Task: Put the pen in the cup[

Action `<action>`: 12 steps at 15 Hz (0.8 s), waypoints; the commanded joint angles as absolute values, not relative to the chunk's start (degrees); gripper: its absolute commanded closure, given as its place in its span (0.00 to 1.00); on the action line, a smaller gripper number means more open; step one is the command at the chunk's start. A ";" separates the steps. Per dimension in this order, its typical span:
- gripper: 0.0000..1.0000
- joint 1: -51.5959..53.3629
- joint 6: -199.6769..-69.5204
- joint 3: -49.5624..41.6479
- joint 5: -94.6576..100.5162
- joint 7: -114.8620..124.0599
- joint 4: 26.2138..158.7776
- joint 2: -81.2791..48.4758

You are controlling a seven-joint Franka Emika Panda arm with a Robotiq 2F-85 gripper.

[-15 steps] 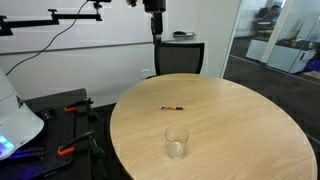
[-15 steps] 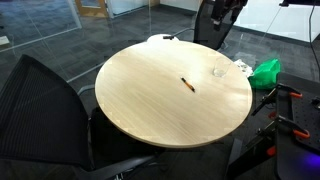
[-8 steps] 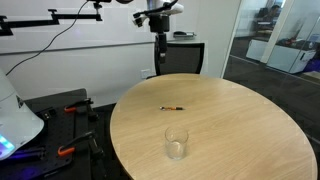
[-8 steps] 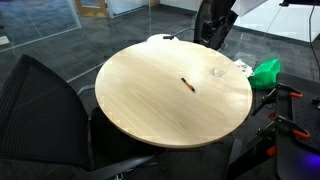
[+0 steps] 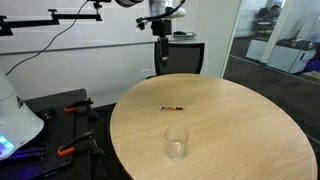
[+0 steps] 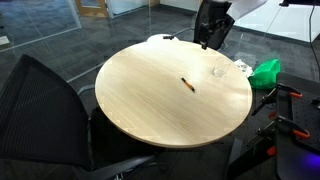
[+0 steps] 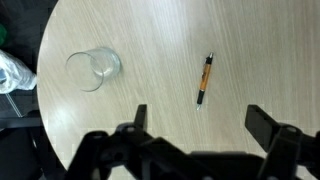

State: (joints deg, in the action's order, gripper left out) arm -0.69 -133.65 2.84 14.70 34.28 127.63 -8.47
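Observation:
The pen (image 5: 173,108) lies flat on the round wooden table (image 5: 250,140), orange with dark parts. It also shows in an exterior view (image 6: 186,84) and in the wrist view (image 7: 205,80). The clear cup (image 5: 176,142) stands upright and empty on the table, apart from the pen, and shows in an exterior view (image 6: 217,72) and in the wrist view (image 7: 93,68). My gripper (image 7: 200,122) is open and empty, high above the table. In both exterior views it hangs over the table's far edge (image 5: 160,52) (image 6: 206,40).
A black office chair (image 6: 40,110) stands at the table's near side, another (image 5: 181,55) behind the table. A green object (image 6: 266,71) and a white bag (image 7: 12,72) lie off the table's edge. Clamps with orange handles (image 5: 70,108) lie on a black bench.
The arm has come down and the gripper has lowered a little toward the table. The pen and the cup have not moved.

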 commanded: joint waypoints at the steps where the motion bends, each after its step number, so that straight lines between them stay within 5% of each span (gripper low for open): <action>1: 0.00 0.49 -140.14 0.64 10.92 33.79 124.32 -16.10; 12: 0.00 3.01 -143.94 -2.85 0.36 29.99 111.47 -35.85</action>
State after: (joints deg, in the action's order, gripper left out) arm 0.88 -144.42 -0.67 2.02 31.50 116.22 -31.52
